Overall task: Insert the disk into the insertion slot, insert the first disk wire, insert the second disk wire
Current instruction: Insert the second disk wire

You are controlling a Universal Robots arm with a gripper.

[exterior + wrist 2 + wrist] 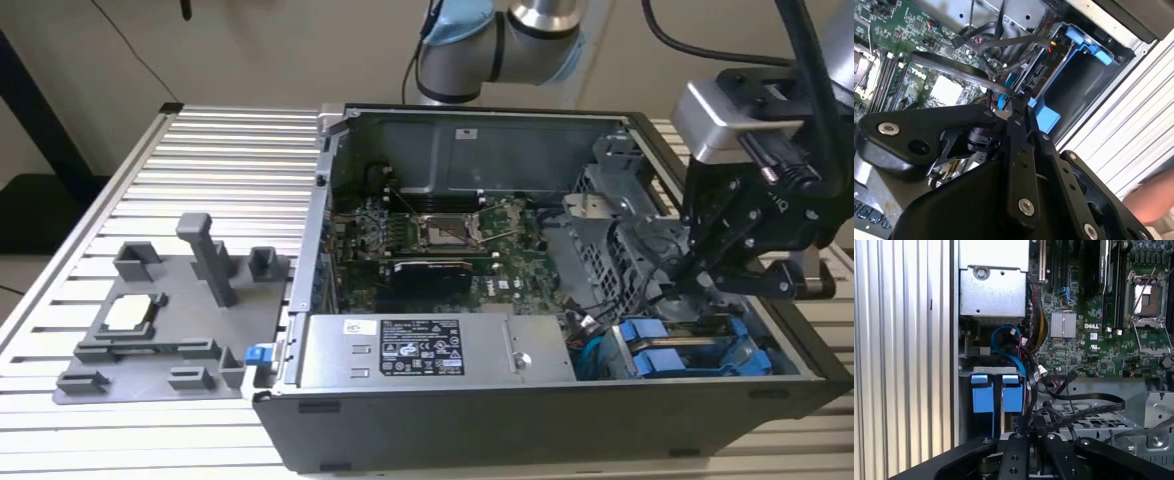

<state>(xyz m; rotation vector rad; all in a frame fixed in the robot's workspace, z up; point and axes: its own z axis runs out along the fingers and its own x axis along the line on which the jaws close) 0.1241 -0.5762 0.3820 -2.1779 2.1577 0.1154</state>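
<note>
Two blue carrier ends sit side by side in the bays of the grey drive cage; I cannot tell which one holds the disk or which bay is the insertion slot. My gripper hangs just above the cage at the case's corner on the exterior view's right. Its fingers are closed together on a thin black disk wire, which loops over the cage top. In the second wrist view the gripper stands close to the drive's connector end. A blue wire curves down to the carriers.
The open case holds a green motherboard and a silver labelled power-supply box. A grey plastic fixture lies on the slatted metal table at the exterior view's left. A person's hand is beside the case.
</note>
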